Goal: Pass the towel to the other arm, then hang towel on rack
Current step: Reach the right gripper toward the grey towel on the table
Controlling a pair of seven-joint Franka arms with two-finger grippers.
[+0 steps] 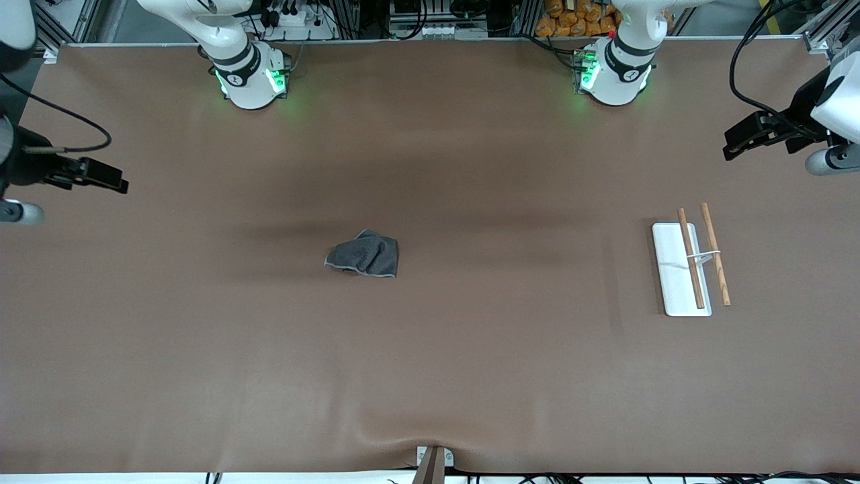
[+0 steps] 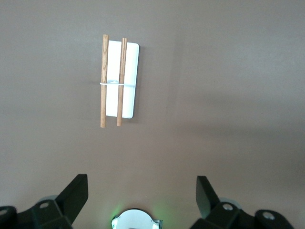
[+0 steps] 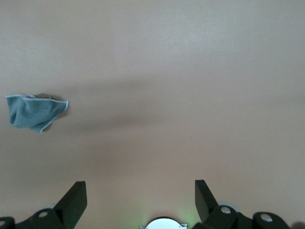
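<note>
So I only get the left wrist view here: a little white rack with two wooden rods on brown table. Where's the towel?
Observer: The towel lies crumpled on the table, around the middle, well apart from the rack, toward the right arm's end.
Operator: Is anything holding it?
Observer: No. The right end effector hangs open high over the table at its own end, holding nothing.
Operator: And the arm whose camera I'm watching?
Observer: The left end effector is open too, up high over the table at its own end, farther from the front camera than the rack.
</note>
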